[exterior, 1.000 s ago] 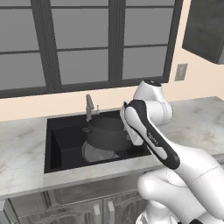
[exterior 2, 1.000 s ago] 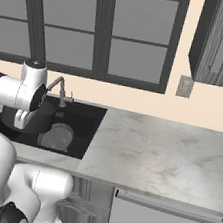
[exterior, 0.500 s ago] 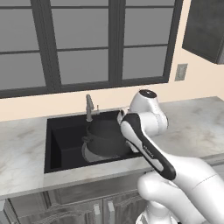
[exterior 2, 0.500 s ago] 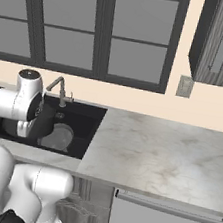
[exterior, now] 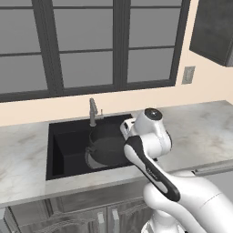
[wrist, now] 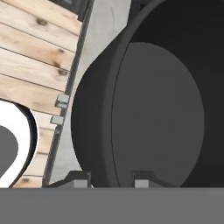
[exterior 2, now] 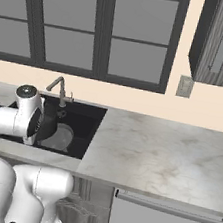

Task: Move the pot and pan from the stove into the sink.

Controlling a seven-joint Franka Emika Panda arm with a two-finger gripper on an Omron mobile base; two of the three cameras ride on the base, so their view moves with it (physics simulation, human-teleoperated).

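Observation:
The pot (wrist: 157,105) is a wide dark grey vessel with upright walls. It hangs tilted on its side, and my gripper (wrist: 111,181) is shut on its rim, one fingertip (wrist: 81,180) outside the wall and one inside. In the left base view the pot (exterior: 105,148) sits low inside the black sink (exterior: 59,150), its lighter rim turned toward the front left. From the right, the pot (exterior 2: 61,137) shows as a dark shape in the sink (exterior 2: 88,125), partly hidden behind my hand. The pan lies in the sink by the pot, and the stove is out of view.
A slim grey faucet (exterior: 92,111) (exterior 2: 60,88) rises behind the basin, close to the pot. Pale marble counter (exterior: 200,127) (exterior 2: 153,150) stretches to the right. A dark wall cabinet (exterior: 214,27) hangs at the upper right, and windows stand behind.
The arm has folded down and toward the base. The pot has gone a little lower and to the left in the basin, still gripped.

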